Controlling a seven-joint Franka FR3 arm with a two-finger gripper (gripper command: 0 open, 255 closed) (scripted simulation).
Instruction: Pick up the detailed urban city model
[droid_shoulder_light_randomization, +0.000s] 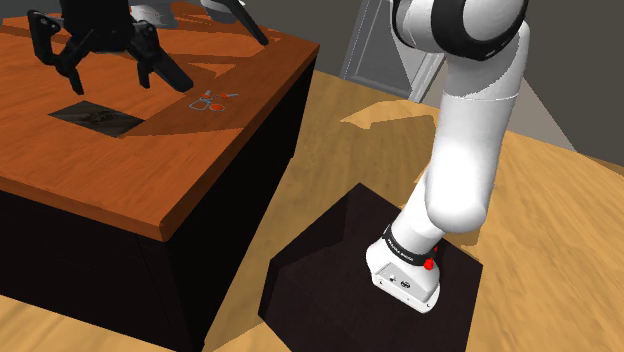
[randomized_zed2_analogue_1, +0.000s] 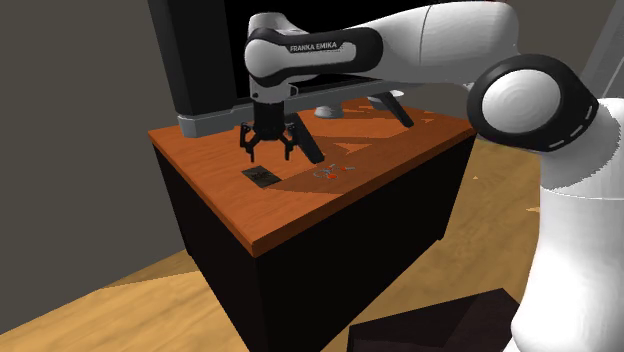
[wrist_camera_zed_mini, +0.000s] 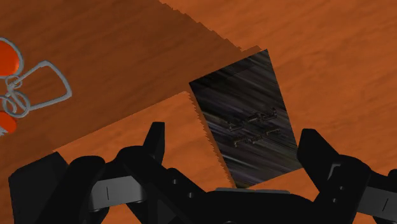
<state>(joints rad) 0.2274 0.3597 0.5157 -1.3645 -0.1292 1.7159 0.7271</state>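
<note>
Dark and streaked, the city model (wrist_camera_zed_mini: 251, 121) lies as a low flat slab on the reddish-brown wooden table (droid_shoulder_light_randomization: 60, 170), directly below the pincer (wrist_camera_zed_mini: 234, 137) and a little toward one finger. The pincer (randomized_zed2_analogue_1: 268, 152) hovers above it with its black fingers spread wide, clasping nothing.

The step in hand looks like the descent to grasp. Doing it well probably means centring the slab between the fingers first, since it sits off-middle in the wrist view and skewed to the line between the fingers. With so thin a piece, the fingertips would need to come almost down to the wood before closing across the narrower side. A small wire-looped object with orange parts (wrist_camera_zed_mini: 25, 89) lies off to one side of the pincer, clear of the grasp.

White lettering on the arm (randomized_zed2_analogue_1: 320, 45) reads "FRANKA EMIKA"; the band near the arm's base carries writing too small to read.
</note>
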